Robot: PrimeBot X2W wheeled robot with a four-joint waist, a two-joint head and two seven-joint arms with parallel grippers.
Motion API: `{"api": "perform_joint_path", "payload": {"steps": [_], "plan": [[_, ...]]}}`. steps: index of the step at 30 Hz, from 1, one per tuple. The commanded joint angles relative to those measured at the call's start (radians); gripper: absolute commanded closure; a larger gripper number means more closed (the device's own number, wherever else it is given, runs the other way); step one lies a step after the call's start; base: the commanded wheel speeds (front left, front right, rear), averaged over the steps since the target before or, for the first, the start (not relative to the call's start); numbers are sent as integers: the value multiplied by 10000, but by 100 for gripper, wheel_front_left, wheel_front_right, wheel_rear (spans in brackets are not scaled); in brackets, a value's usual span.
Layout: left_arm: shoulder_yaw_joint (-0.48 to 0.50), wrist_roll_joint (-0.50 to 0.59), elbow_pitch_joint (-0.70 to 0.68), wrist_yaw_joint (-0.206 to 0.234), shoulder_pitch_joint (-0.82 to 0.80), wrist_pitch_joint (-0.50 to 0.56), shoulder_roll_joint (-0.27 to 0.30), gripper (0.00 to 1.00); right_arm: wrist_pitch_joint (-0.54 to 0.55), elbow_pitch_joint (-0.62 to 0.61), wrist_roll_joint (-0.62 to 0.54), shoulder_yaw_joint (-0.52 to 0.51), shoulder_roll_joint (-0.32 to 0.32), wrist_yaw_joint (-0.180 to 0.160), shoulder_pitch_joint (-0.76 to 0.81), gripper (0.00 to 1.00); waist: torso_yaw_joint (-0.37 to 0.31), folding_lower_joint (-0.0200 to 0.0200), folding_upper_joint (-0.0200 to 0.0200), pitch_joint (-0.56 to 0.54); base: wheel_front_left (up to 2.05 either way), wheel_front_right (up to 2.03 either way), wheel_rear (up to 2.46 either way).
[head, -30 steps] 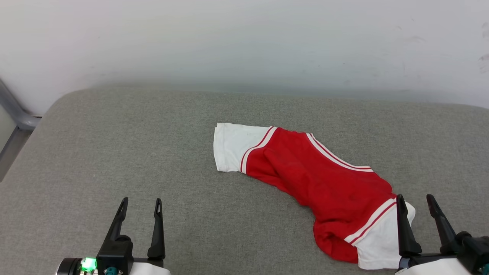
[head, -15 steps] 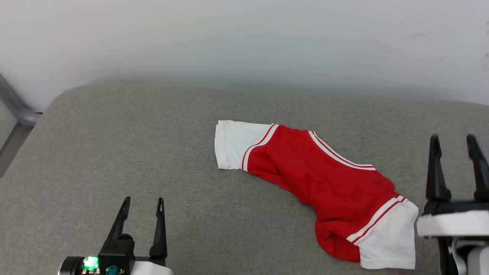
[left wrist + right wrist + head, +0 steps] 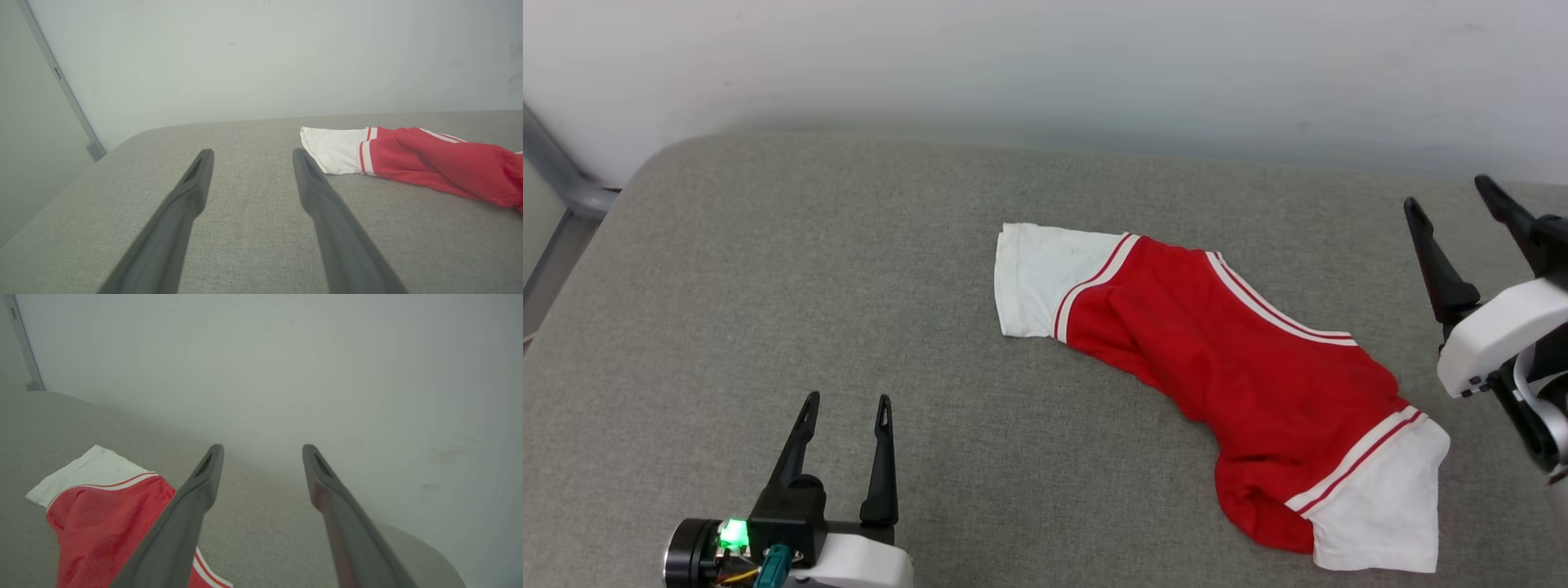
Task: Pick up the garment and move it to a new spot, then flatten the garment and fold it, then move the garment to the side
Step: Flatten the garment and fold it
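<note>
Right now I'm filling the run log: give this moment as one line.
garment: crumpled on grey surface, not held | left gripper: open, empty | right gripper: open, empty

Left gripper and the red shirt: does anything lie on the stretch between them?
No: in the head view, the stretch between left gripper and shirt is bare grey padded surface.

Garment [image 3: 1225,367]: red T-shirt, white short sleeves, red-white striped trim. Bunched into long crumpled band, lying diagonally on grey fabric surface [image 3: 768,286]. One white sleeve end ahead and right of left pincer [image 3: 846,398], well apart. Other sleeve end near right pincer [image 3: 1444,192], to its left, not touching.
</note>
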Motion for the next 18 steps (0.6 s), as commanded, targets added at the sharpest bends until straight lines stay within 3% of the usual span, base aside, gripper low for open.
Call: {"api": "perform_joint_path", "payload": {"steps": [1,2,10,14,18], "plan": [[-55,36,-24,-46,-219,-25,-40,0,1142,277,641,690,-732,-10,-371,0,132,-1,0,216,0,0,0],[-55,36,-24,-46,-219,-25,-40,0,1142,277,641,690,-732,-10,-371,0,132,-1,0,216,0,0,0],[-211,16,-71,-17,-613,-25,-195,0,5423,395,3341,3344,-2964,-12,-926,0,502,-1,0,890,0,0,0],[-335,-11,-96,13,-811,-25,-238,0,6800,427,4074,4093,-3571,-12,-1115,0,692,-1,0,1281,0,0,0],[-475,-75,-73,59,-1042,-25,-298,0,7359,797,4391,4479,-3736,-12,-1329,0,920,-1,0,1665,0,0,0]]}}
